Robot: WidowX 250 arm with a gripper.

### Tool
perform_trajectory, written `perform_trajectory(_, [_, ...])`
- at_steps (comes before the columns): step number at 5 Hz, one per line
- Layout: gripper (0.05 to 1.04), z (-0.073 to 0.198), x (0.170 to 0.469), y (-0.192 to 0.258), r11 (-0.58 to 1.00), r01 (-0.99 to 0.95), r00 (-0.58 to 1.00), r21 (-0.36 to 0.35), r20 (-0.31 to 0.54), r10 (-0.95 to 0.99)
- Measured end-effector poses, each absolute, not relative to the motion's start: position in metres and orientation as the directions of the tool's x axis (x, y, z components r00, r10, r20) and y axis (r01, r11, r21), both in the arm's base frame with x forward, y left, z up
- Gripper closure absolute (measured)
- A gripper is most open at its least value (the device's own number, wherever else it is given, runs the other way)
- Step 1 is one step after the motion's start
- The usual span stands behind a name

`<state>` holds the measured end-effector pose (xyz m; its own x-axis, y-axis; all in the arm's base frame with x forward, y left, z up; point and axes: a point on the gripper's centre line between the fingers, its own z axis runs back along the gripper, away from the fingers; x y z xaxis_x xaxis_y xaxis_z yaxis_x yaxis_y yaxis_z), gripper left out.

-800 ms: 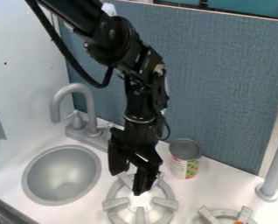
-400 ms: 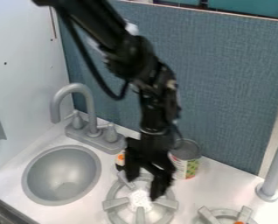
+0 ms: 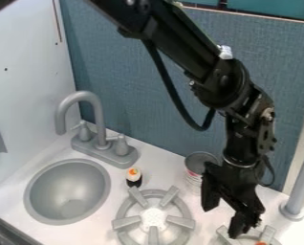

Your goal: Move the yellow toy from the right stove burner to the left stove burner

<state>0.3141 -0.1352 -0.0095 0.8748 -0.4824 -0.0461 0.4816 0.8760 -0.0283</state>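
work status: no item is in transfer. the gripper (image 3: 223, 222) is positioned at the right side of the counter (image 3: 174, 178), above the far part of the right burner (image 3: 267, 234); its fingers are spread apart, and nothing is visible between them, so the tool is judged to be in the released condition. the can (image 3: 193, 179) stands upright on the counter, just left of the gripper, partly hidden behind it. the sushi piece (image 3: 134, 177) stands upright between the faucet (image 3: 98, 115) and the left burner (image 3: 153, 217), orange side up. both items are outside the sink and off the burners. whether either position is final cannot be determined; if either item requires relocation, the full grasp, lift and placement sequence remains. an orange item (image 3: 262, 243) is partly visible at the near edge, at the right burner; its type cannot be identified. work surface: white, with a round gray sink (image 3: 68, 191) recessed at the left and a gray post (image 3: 301, 182) mounted at the right. enclosure: a white wall (image 3: 27, 72) bounds the left side, and a textured blue panel (image 3: 116, 72) bounds the far side. teal containers (image 3: 273, 8) are located beyond the panel. a dark cabinet front (image 3: 7, 232) lies below the near left edge.
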Motion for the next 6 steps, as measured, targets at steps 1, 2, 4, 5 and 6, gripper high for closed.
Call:
perform_trajectory(1, [0.081,-0.018,0.319,-0.148,0.851,0.524,0.848,-0.038,-0.066,-0.526])
perform_trajectory(2, [0.081,-0.027,0.316,-0.164,0.822,0.568,0.818,-0.041,-0.085,-0.569])
perform_trajectory(4, [0.081,-0.054,0.32,-0.182,0.787,0.612,0.774,-0.075,-0.147,-0.615])
perform_trajectory(5, [0.081,-0.064,0.326,-0.188,0.772,0.629,0.754,-0.088,-0.171,-0.634])
perform_trajectory(6, [0.121,-0.074,0.333,-0.193,0.764,0.637,0.738,-0.103,-0.203,-0.643])
